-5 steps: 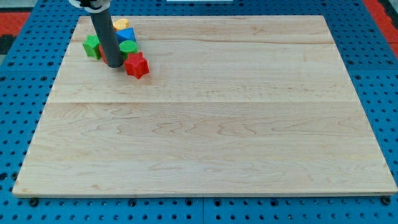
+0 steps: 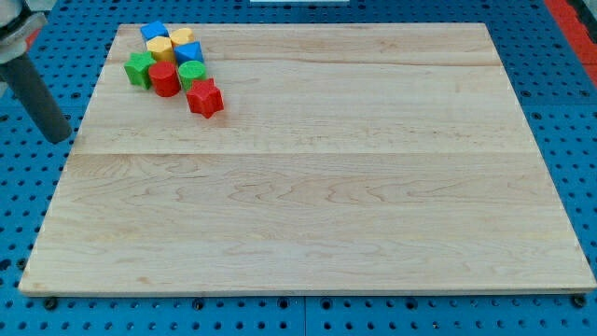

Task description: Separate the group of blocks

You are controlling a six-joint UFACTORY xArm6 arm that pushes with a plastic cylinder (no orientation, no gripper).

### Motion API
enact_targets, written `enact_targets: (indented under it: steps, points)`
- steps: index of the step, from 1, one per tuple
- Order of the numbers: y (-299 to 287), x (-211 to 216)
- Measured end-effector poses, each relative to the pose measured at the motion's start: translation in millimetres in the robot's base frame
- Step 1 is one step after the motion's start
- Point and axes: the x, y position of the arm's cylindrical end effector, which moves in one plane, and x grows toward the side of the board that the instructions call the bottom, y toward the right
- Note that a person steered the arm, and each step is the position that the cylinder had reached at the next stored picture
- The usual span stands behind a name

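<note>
- The group of blocks is seen at the board's (image 2: 308, 187) top-left corner, still tightly packed: a blue block (image 2: 154, 32) at the top, a yellow block (image 2: 159, 48) just below it, a second yellow block (image 2: 181, 37) and a second blue block (image 2: 189, 52) to the view's right
- Below these, a green block (image 2: 140, 68), a red cylinder (image 2: 165, 78) and a second green block (image 2: 192, 74) are set in a row, touching or nearly so; a red star (image 2: 204, 98) lies at the cluster's lower right, just beside the green one
- The tip (image 2: 60, 137) is placed off the board, over the blue pegboard (image 2: 28, 215) at the view's left, well apart from every block and below their level in the view
- No jaws are fitted, so nothing is held; the rod only pushes
- The task is judged barely begun, since no block stands clear of the rest
- The step is best done by bringing the tip in at an outer block, such as the green one on the left or the red star, and pushing it away from the cluster toward the board's bare middle, not toward the near edges, where a block could be lost
- A push aimed at a block's centre is advised, so that it slides straight and neighbours are not dragged along
- The rod's upper part is cut off at the view's left edge
- Shapes of the yellow and blue blocks are hard to make out, and gaps between touching blocks cannot be judged
</note>
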Motion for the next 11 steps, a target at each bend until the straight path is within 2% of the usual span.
enact_targets:
  steps: [3,4,5,6,7,8,9,10,11]
  points:
    - [31.6,-220.6]
    - [97.9,-224.4]
    - [165.7,-126.0]
    - [212.9,-76.5]
    - [219.1,-101.9]
    - [219.9,-87.3]
    - [188.7,-97.9]
    - [171.3,-139.0]
    - [220.4,-153.4]
